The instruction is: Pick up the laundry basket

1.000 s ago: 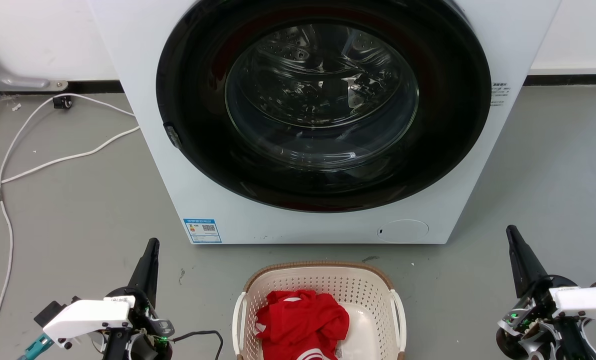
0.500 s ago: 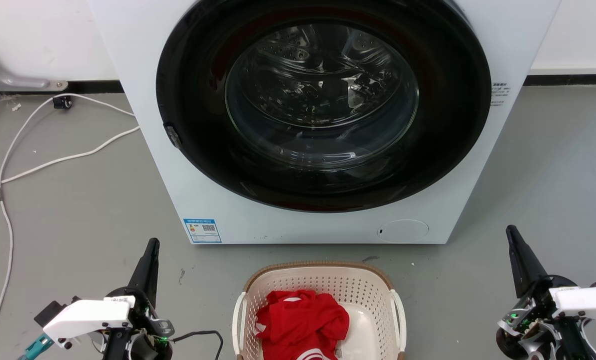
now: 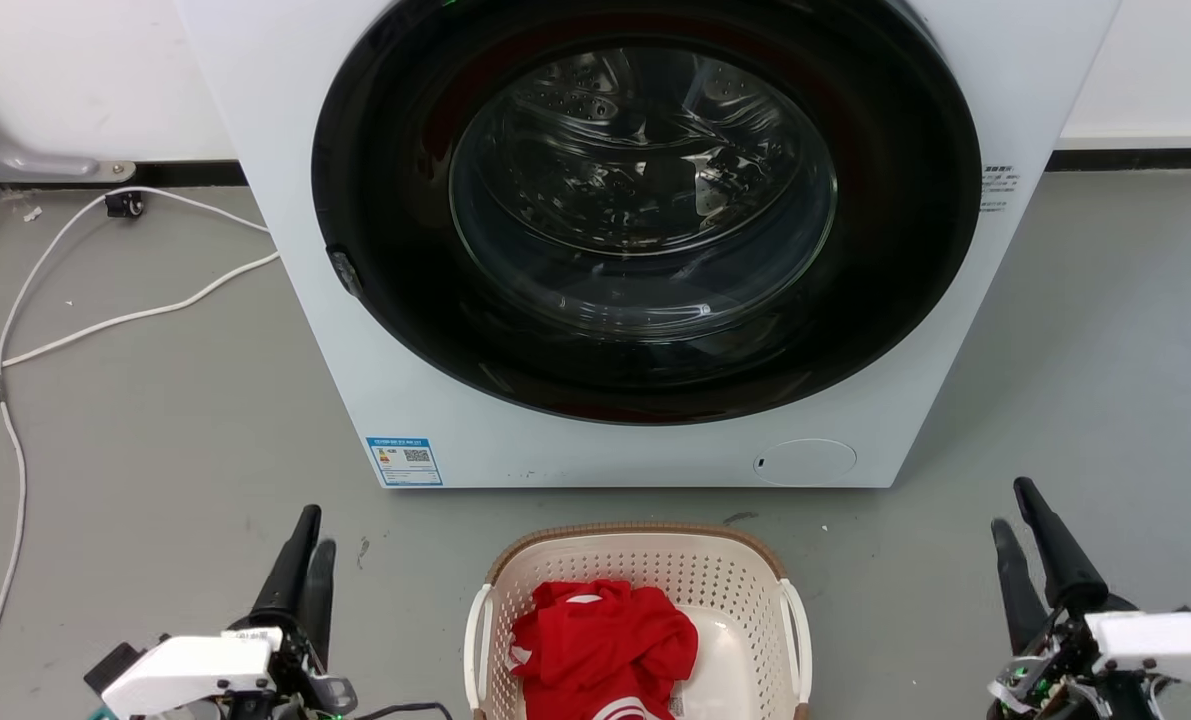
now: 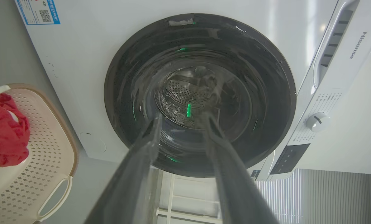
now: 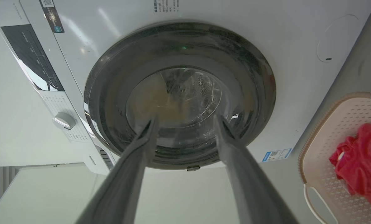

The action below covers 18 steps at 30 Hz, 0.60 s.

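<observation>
Near middle of the head view: the laundry basket [image 3: 639, 529]. Stands on the grey floor [image 3: 155, 420] just in front of the washing machine [image 3: 285, 150], not touching it. Loses its near end to the bottom edge, so only the far brown rim, the perforated far wall and the upper parts of both white side handles show. Holds a crumpled red garment [image 3: 605, 640], itself cut off at the near edge; covers the left part of the basket's bottom.

Left of the basket, well apart from its handle: the left gripper [image 3: 314, 532], fingers pointing far, parted with a narrow gap, grasping nothing. Right of the basket, further off: the right gripper [image 3: 1013, 506], fingers likewise spread and empty. Wrists and forearms mostly cropped by the lower edge.

In the left wrist view: the left gripper [image 4: 183, 117], blurred, fingers apart against the dark door; the basket [image 4: 48, 146] at the picture's edge, partly cropped, one handle loop clear, with the red garment [image 4: 4, 137]. In the right wrist view: the right gripper [image 5: 186, 119], released, and the basket [image 5: 328, 124] cropped at the side with the red garment [image 5: 359, 158].

Beyond: round dark glass door [image 3: 645, 200], top cut off, drum contents hard to make out through reflections. Blue label [image 3: 404, 460] at the lower left corner, print too small to read. White cables [image 3: 105, 320] across the far left floor, running out of view.
</observation>
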Tool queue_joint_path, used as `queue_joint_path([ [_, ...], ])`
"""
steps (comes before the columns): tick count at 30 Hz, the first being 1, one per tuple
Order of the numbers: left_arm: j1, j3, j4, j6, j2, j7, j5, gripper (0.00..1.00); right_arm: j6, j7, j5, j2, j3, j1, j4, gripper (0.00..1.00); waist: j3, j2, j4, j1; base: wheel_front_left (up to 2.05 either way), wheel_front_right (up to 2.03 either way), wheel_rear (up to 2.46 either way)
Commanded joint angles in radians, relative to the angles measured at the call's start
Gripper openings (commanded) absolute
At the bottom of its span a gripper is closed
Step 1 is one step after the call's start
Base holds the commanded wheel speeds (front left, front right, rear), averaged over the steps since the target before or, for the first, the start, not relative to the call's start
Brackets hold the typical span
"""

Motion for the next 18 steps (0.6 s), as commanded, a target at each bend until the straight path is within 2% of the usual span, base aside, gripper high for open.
queue_joint_path([
  [1,-0.010,-0.004,-0.021,0.000,0.003,-0.011,0.006,1.00,0.000,-0.010,-0.004,-0.002,0.002,-0.011,-0.020,1.00,0.000,0.0000,0.000,0.0000,0.00,0.00,0.00],
  [11,0.017,-0.012,-0.050,0.000,0.003,-0.061,0.032,1.00,0.000,-0.061,-0.044,-0.002,0.013,0.014,-0.048,1.00,-0.001,0.0000,0.001,0.0000,0.00,0.00,0.00],
  [18,0.026,0.026,-0.028,-0.001,0.003,-0.092,0.102,1.00,0.000,-0.092,-0.138,-0.002,-0.021,0.022,-0.041,1.00,-0.005,0.0000,0.001,0.0000,0.00,0.00,0.00],
])
